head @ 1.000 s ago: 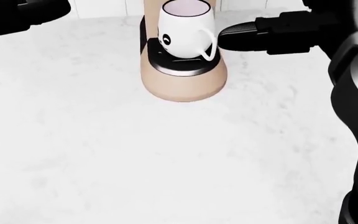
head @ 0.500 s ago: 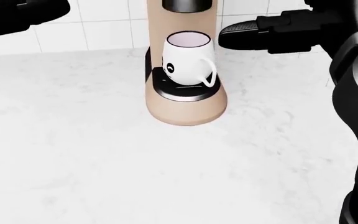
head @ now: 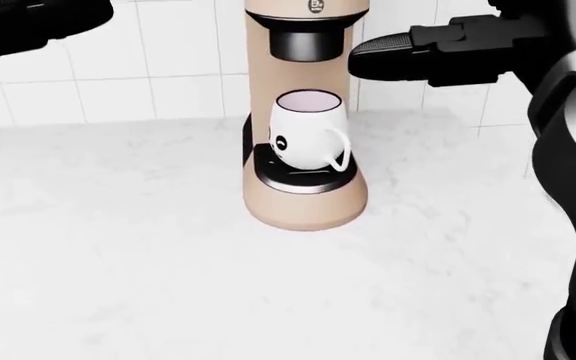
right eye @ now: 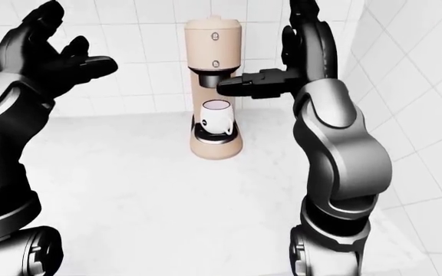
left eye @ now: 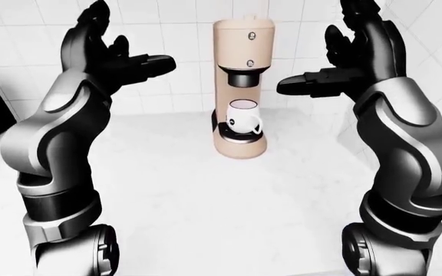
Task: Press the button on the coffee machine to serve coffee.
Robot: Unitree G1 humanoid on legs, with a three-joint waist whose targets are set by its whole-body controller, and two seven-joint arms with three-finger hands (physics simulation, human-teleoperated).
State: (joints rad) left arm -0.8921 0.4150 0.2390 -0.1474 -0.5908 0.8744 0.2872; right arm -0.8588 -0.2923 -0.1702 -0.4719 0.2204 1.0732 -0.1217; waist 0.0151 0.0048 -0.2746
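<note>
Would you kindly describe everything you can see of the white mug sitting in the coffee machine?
The white mug is a rounded, glossy cup that looks ceramic, with a small black mark on its side and a looped handle turned toward the head view's lower right. It stands upright and open-topped, apparently empty, on the dark round drip tray of the beige coffee machine, directly under the black spout. Neither hand touches it.
</note>
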